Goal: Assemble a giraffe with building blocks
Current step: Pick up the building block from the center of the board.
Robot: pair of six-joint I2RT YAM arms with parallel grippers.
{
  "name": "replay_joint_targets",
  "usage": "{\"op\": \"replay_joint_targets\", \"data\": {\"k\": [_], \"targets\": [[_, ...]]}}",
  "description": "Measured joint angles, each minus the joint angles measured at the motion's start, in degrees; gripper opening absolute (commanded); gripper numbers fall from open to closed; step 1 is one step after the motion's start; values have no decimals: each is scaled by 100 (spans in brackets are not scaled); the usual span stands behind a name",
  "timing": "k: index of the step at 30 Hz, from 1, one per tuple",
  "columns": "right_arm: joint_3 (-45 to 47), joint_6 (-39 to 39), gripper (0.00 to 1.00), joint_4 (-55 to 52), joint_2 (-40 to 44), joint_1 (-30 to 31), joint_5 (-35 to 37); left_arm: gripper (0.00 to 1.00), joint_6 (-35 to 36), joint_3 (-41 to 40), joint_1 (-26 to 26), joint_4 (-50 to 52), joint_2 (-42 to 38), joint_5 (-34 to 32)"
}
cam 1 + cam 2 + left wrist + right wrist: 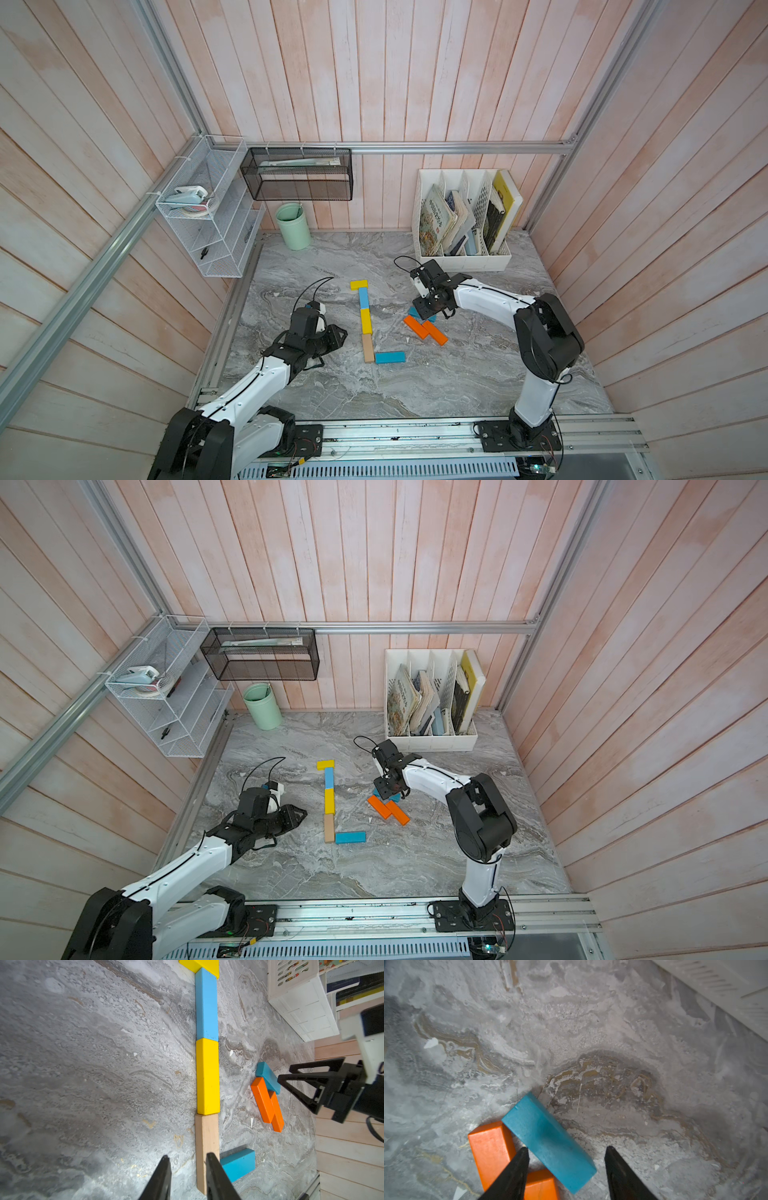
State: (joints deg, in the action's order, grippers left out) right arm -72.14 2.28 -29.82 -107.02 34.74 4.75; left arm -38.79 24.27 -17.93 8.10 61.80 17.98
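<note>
Nearest, my left claw [188, 1165] hangs narrowly open and empty near the tan wooden bar [206, 1138] ending the half-built block giraffe [365, 322] on the grey marbled worktop [415, 386]. Farther off, my right claw [566, 1149] straddles, open, a loose teal bar [548, 1140] touching 2 orange bars [492, 1147].

I'm looking into a booth with pale pink plank walls [374, 83] on three sides, framed by aluminium rails [457, 147]. The surface [415, 386] is grey marble-look and evenly lit. White wire rack [220, 232] on a side wall, black mesh basket [297, 183] hung on the back rail, mint cup [294, 228] just below it, white file holder [465, 262] with books [436, 216] against the back wall.
</note>
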Motion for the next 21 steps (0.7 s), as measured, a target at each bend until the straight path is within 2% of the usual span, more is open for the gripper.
{"op": "replay_joint_targets", "data": {"k": [5,14,21], "targets": [[-2,22,52,-199,-61,0,-83,33,0,-2,0,0,0,13],[1097,262,52,-243,850,118,-92,33,0,-2,4,0,0,22],[1644,389,53,-232,1147,267,-166,33,0,-2,2,0,0,24]]}}
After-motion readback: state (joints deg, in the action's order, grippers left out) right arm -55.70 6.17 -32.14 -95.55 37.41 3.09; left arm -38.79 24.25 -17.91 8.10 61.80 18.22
